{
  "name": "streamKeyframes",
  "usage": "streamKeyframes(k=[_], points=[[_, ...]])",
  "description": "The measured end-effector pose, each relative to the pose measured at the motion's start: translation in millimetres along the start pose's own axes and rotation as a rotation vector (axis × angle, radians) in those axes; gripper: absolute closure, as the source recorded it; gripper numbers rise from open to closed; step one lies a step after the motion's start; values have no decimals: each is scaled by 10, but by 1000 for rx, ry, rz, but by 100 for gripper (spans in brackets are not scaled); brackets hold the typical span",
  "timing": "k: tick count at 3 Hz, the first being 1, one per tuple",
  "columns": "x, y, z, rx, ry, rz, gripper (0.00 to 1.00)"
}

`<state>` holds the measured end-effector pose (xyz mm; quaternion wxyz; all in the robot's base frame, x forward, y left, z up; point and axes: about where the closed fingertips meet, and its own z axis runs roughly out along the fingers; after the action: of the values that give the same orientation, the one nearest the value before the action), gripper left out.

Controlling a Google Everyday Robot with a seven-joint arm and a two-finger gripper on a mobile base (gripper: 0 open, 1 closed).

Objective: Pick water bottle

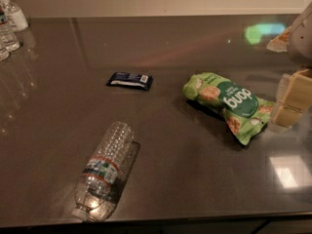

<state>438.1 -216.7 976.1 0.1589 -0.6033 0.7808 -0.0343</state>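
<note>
Hand [288,103] at right edge of frame: blocky, cream-tan pieces, pale at the ends. Above it, upper right: rounded grey-white arm shell [301,35].

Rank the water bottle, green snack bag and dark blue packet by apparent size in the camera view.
Largest, tied: water bottle and green snack bag look alike in length; the bottle lies nearer the camera, so I won't rank them.
Smallest: dark blue packet.
The claw sits at the right edge, just beyond the bag.
</note>
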Motion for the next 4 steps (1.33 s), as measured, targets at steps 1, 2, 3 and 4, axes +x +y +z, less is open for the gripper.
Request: streamKeyframes(k=[1,2,3,4], points=[[-1,0,0,0,0,0,0],[-109,20,2,-5,-25,-66,0],[-325,59,92,-26,-61,-173,0],[-603,145,202,-52,-97,-297,0]])
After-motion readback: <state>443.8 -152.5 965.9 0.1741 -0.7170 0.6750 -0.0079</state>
